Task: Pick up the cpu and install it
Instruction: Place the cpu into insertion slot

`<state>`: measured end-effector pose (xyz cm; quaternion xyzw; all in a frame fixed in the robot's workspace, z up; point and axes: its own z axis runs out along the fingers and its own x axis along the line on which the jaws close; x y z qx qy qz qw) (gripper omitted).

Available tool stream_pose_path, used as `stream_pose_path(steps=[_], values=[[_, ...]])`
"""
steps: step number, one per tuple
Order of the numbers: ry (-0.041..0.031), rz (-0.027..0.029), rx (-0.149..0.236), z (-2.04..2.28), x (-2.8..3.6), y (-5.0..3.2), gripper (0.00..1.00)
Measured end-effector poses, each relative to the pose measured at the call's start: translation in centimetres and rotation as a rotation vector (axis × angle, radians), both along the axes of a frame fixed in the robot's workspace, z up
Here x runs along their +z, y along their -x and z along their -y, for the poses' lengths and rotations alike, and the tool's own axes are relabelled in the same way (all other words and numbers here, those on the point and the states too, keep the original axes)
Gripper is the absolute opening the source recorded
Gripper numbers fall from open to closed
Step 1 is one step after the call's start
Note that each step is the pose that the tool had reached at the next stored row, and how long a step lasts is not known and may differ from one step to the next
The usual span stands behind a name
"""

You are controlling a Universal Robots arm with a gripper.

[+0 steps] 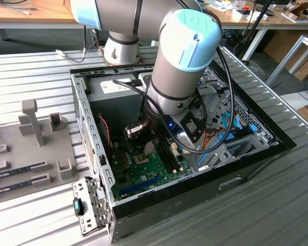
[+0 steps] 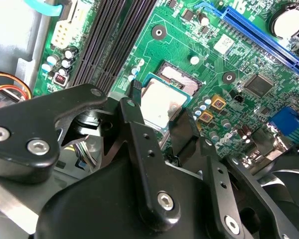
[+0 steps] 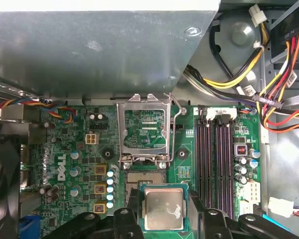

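**Fig. 1.** The arm (image 1: pixel 187 56) reaches into the open computer case (image 1: pixel 82 118), which lies on the ridged counter (image 1: pixel 36 72). In the first wrist view the end effector (image 3: pixel 164 201) pinches the cpu (image 3: pixel 163 209) by 2 opposite edges, with 1 black finger (image 3: pixel 133 204) on each side. The chip's silver top faces the camera. It sits over the near part of the open socket (image 3: pixel 139 178) on the green motherboard (image 3: pixel 187 149); whether it touches the contacts cannot be told. The socket's load frame (image 3: pixel 121 132) stands raised. 4 dark memory slots (image 3: pixel 217 164) run just beside the socket.
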<state>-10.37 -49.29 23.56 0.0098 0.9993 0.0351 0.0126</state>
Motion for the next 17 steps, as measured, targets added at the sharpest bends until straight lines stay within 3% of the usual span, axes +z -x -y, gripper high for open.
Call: stream_pose_path(steps=[17], values=[[0.0,0.0,0.0,0.15,-0.34,0.0,0.47]])
